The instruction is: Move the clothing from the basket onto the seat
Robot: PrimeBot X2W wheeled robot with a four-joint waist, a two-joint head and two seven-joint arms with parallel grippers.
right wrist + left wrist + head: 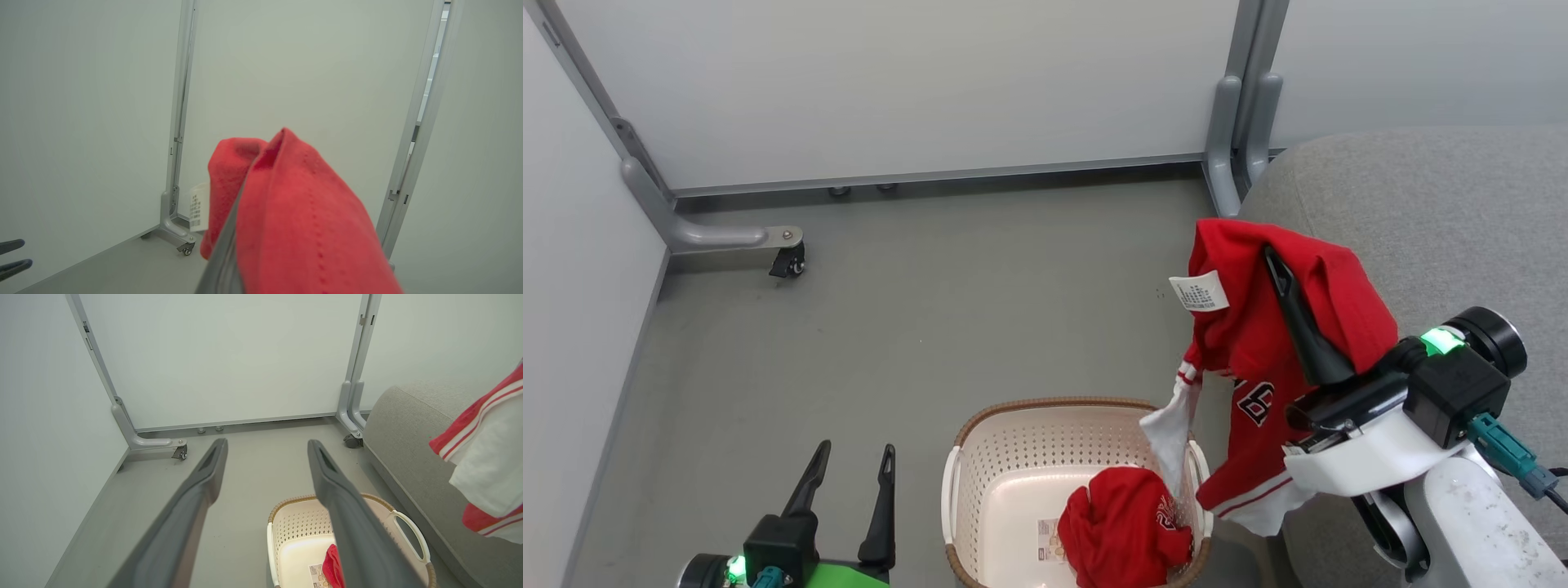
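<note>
Grey floor (931,286) between white panels (890,82). Right gripper (1290,278) pinches the red shirt (1250,343) aloft beside the seat (1445,220). Its white sleeve (1168,433) trails into the basket (1045,404), over a second red garment (1123,527), and may snag the rim. Left gripper (854,461) rests, fingers spread.

My right gripper (1278,265) pinches a red shirt (1241,343) hanging at the grey seat's (1437,212) left edge, its white sleeve over the basket's (1013,408) right rim. A crumpled red garment (1123,527) lies inside. My left gripper (856,447) hovers spread, left of the basket.
</note>
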